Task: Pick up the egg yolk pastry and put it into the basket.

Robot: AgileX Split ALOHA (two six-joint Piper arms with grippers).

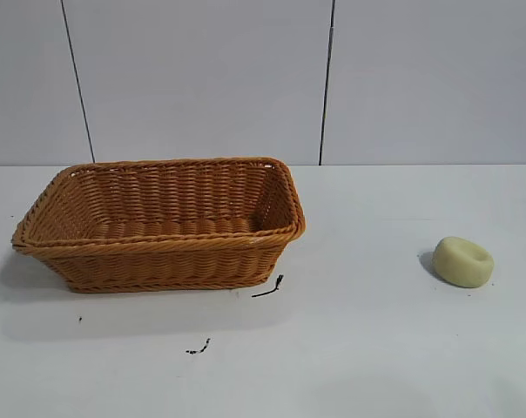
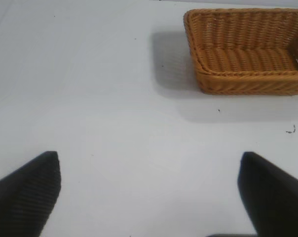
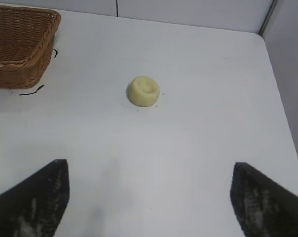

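The egg yolk pastry (image 1: 462,261), a small pale yellow-green puck with a dented top, lies on the white table at the right. It also shows in the right wrist view (image 3: 143,91). The orange-brown wicker basket (image 1: 37,228) stands empty at the left and shows in the left wrist view (image 2: 204,77) and at the edge of the right wrist view (image 3: 49,35). My right gripper (image 3: 150,165) is open and empty, above the table some way short of the pastry. My left gripper (image 2: 150,160) is open and empty, well away from the basket. Neither arm shows in the exterior view.
Two small black scraps lie on the table near the basket's front, one by its corner (image 1: 269,288) and one closer to the front edge (image 1: 198,348). The table's right edge (image 3: 282,108) runs well away from the pastry, with a wall panel beyond.
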